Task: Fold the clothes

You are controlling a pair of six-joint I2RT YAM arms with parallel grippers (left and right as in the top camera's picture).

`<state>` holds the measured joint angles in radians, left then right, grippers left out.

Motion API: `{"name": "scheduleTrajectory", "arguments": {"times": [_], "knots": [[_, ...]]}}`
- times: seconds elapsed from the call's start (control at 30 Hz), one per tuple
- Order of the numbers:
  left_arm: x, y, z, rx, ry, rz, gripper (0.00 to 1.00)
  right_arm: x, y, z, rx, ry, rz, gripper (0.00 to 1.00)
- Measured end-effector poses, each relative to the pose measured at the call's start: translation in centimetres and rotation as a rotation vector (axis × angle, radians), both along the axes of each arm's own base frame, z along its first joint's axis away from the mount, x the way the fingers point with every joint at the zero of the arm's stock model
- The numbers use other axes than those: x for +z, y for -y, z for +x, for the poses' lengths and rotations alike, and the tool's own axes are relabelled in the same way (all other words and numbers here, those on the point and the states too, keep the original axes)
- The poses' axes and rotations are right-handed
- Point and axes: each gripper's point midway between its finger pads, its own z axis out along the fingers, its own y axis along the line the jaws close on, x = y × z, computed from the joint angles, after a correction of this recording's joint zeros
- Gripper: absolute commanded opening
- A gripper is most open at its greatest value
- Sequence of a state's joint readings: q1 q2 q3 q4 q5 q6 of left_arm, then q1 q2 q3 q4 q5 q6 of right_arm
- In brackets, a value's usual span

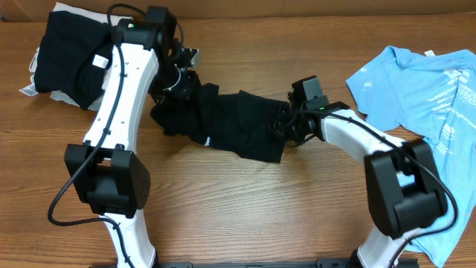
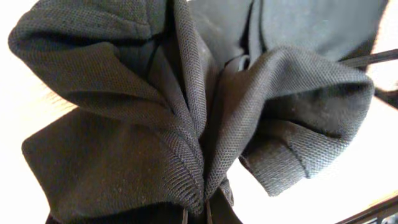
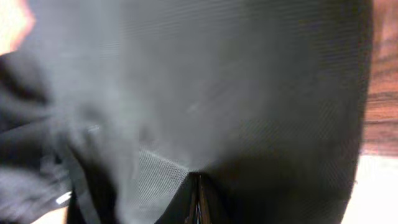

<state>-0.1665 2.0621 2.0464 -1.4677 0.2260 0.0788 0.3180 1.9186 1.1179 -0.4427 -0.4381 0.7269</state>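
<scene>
Black T-shirt (image 1: pixel 238 123), bunched & unfolded, strung btwn left gripper (image 1: pixel 186 74) & right gripper (image 1: pixel 282 126), both clamped on it, left of light blue T-shirt (image 1: pixel 424 82), likewise unfolded. Dark pile (image 1: pixel 67 52), farther left, looks done.

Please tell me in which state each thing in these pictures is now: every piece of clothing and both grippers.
black T-shirt: unfolded, bunched, stretched between both grippers.
left gripper: shut on the black T-shirt, cloth gathered in pleats at its tips.
right gripper: shut on the black T-shirt.
light blue T-shirt: unfolded, lying spread out, not held.
black pile: lying apart, not held, seemingly folded.
</scene>
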Motion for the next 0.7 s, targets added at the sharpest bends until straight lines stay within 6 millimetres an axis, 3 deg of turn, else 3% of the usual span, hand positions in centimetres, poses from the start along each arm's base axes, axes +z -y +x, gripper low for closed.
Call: {"name": "scheduleTrajectory", "arguments": {"times": [0.07,0.23,0.47,0.57,0.7], "knots": [[0.8,0.8,0.3,0.003,0.021,-0.006,0.04,-1.1,-0.1,-0.2,-0.019,-0.041,0.004,0.04],[1.7,3.7,0.5,0.002,0.059,-0.026,0.04,-1.0,-0.4,0.0,-0.04,-0.053,0.035,0.04],[1.8,10.3,-0.1,-0.055,0.105,-0.063,0.04,-1.0,-0.5,0.0,-0.045,-0.055,0.041,0.04],[0.9,13.0,-0.5,-0.066,0.096,-0.072,0.04,-0.8,-0.6,0.2,-0.041,-0.046,0.052,0.04],[-2.3,15.4,-1.2,-0.073,0.033,-0.054,0.04,-0.1,-1.1,0.7,-0.028,-0.015,0.086,0.04]]}}
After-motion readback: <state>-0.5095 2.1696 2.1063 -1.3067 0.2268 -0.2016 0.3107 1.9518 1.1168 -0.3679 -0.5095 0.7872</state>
